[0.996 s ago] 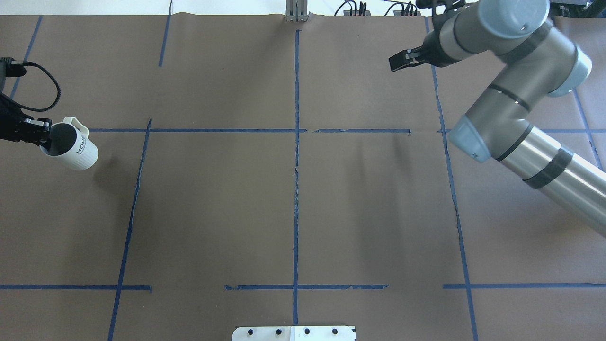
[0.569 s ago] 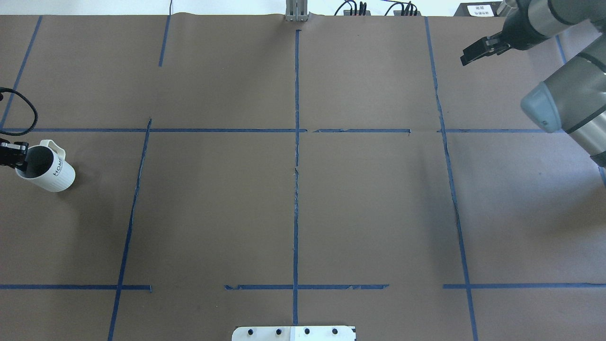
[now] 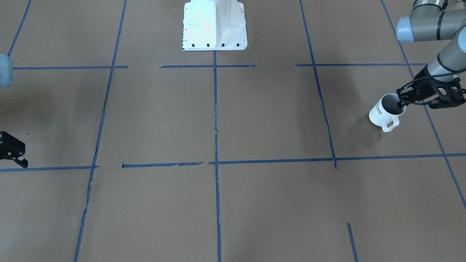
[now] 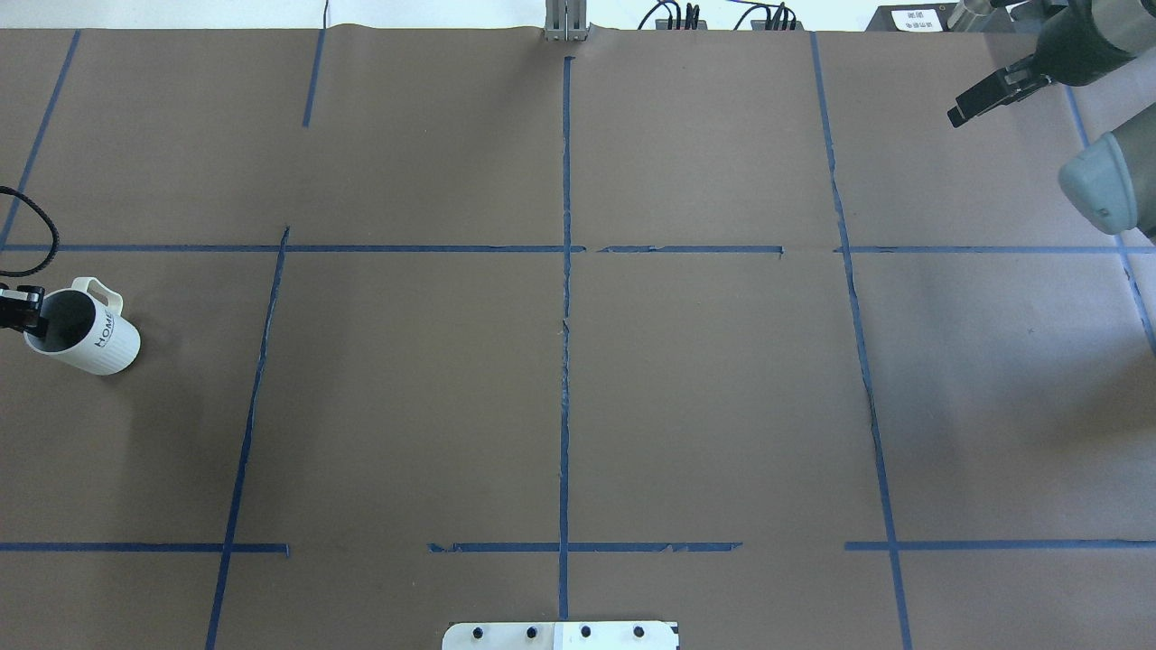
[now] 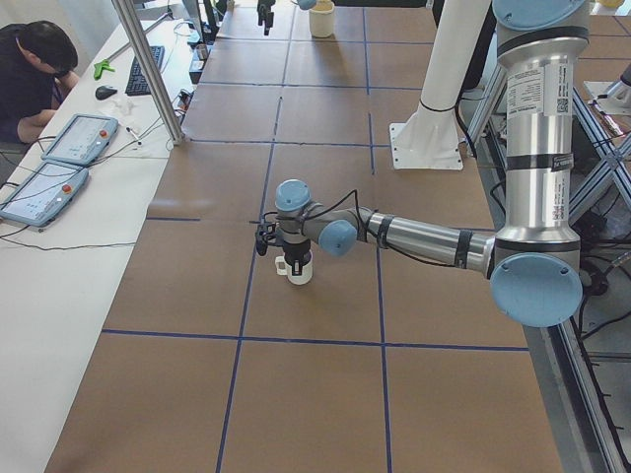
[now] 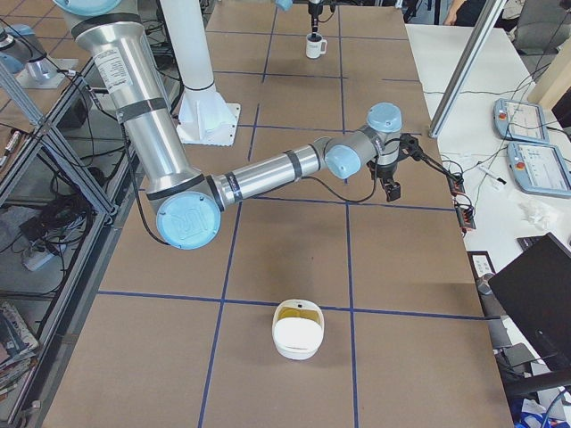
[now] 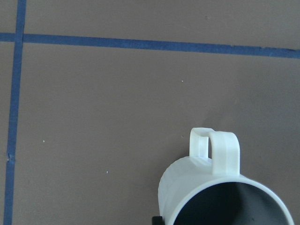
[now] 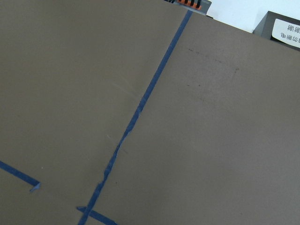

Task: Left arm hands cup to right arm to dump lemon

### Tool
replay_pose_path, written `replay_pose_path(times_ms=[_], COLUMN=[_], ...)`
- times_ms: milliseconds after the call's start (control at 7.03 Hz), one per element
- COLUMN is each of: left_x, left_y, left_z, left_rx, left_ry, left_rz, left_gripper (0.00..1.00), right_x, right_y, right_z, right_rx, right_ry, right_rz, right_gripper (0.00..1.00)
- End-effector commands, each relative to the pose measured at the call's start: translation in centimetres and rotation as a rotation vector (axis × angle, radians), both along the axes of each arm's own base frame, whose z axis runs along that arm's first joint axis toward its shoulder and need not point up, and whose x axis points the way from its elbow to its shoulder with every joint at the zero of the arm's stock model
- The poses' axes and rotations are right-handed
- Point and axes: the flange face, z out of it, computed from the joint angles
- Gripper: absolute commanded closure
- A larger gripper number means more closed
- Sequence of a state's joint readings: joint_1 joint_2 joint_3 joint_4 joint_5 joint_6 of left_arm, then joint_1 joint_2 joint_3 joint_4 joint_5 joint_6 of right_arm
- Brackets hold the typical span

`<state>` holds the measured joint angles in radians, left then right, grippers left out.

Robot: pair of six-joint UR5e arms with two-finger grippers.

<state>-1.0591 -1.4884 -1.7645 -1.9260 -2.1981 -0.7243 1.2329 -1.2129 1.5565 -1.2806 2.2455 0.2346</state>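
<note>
— Where the table (image 4: 406, 406) lies nearest the robot, what is seen?

— The white base plate (image 4: 560, 635) is seen at the near edge.

— And the cup?

— Farther out, at the table's left edge, the cup (image 4: 86, 329) is held upright by the left gripper (image 4: 34, 311). Its rim is clamped between the jaws, one inside and one outside, with the handle (image 4: 97, 291) turned away from them. Whether its bottom touches the table cannot be told.

— And beyond?

— Near the far right corner, well apart from the cup, the right gripper (image 4: 980, 97) is hung over the paper. Whether its jaws are apart cannot be told.
</note>
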Motion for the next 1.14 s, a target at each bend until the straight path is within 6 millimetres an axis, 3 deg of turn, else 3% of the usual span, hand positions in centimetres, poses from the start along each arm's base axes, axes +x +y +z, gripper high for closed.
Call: replay_pose_path(times_ms=[0, 142, 427, 569, 854, 996], left_x=[-0.3, -0.9, -8.8, -13.2, -20.7, -21.9], left_y=[0.3, 0.2, -1.4, -1.7, -0.6, 0.4], left_z=[-0.1, 0.2, 0.1, 0.1, 1.7, 2.2], left_rx=[0.076, 0.101, 0.142, 0.138, 0.094, 0.076], left_ry=[-0.002, 0.004, -0.059, -0.080, -0.090, -0.052], left_rz=[0.083, 0.145, 0.216, 0.225, 0.207, 0.185], left_gripper=[0.00, 0.00, 0.00, 0.00, 0.00, 0.00], right_x=[1.1, 2.1, 6.3, 9.5, 15.6, 17.2], right_y=[1.3, 2.2, 3.5, 4.1, 7.4, 9.9], right_z=[3.5, 6.0, 9.9, 11.3, 16.5, 19.3], right_rx=[-0.003, 0.002, -0.028, -0.067, -0.180, -0.247], right_ry=[0.026, 0.048, 0.065, 0.077, 0.089, 0.045], right_rz=[-0.043, -0.074, -0.123, -0.150, -0.105, -0.076], right_gripper=[0.00, 0.00, 0.00, 0.00, 0.00, 0.00])
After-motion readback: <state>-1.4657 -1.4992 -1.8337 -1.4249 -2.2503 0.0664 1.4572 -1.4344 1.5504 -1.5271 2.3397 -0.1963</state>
